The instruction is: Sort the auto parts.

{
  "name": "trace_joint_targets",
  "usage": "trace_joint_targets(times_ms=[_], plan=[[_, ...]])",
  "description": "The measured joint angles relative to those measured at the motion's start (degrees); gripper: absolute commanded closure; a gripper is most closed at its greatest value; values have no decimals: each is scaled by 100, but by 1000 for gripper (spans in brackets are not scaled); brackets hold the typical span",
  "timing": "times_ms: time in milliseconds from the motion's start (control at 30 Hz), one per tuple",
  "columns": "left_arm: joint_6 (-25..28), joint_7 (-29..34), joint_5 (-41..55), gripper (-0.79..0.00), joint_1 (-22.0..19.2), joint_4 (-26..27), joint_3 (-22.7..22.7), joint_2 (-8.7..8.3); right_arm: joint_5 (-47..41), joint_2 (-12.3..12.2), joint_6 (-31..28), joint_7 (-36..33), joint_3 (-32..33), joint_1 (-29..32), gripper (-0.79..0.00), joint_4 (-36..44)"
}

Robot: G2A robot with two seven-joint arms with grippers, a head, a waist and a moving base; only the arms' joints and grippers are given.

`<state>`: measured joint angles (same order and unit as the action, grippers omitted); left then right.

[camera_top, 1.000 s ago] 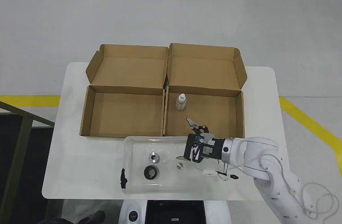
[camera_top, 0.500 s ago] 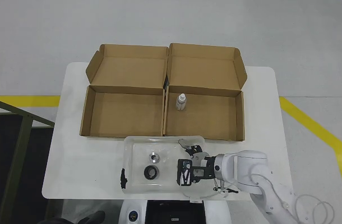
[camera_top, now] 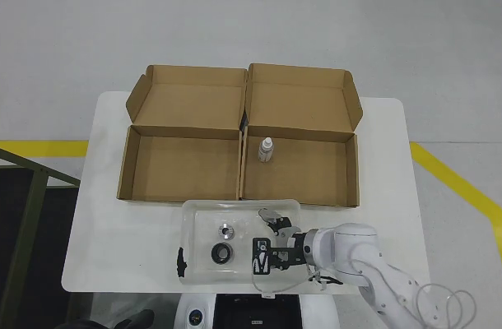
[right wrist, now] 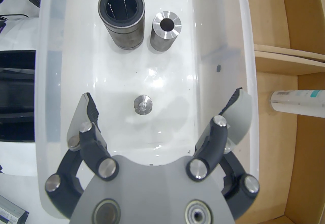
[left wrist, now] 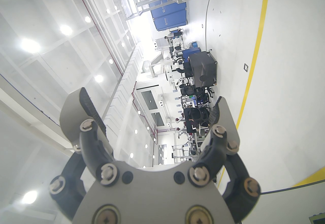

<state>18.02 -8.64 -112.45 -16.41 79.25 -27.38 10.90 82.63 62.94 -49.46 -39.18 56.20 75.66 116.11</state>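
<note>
Picking comes next: our right fingers [right wrist: 87, 110] are spread wide over the small round part [right wrist: 143, 105] in the clear bin [right wrist: 243, 32] on the desk [camera_top: 111, 238]. We should go lower, then squeeze it.

The right gripper [camera_top: 264, 238] has swung back from the near wall of the right cardboard box [camera_top: 299, 173], toward the robot and leftward, into the clear bin [camera_top: 234, 203], with its spread jaws now over the small metal plug [right wrist: 143, 105].
</note>
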Motion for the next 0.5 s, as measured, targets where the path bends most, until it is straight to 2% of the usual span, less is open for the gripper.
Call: trace_joint_targets(times_ms=[200, 267, 400, 500], plan=[[0, 0, 0, -785, 0, 0, 0, 0, 139, -18, -21, -151, -92, -11, -576, -1], [0, 0, 0, -785, 0, 0, 0, 0, 165, -21, -52, -201, -146, -23, -499, -25], [0, 0, 0, -785, 0, 0, 0, 0, 209, -15, -43, -275, -261, -66, -489, -82], [0, 0, 0, -785, 0, 0, 0, 0, 288, -8, -14, -359, -348, -121, -388, -135]])
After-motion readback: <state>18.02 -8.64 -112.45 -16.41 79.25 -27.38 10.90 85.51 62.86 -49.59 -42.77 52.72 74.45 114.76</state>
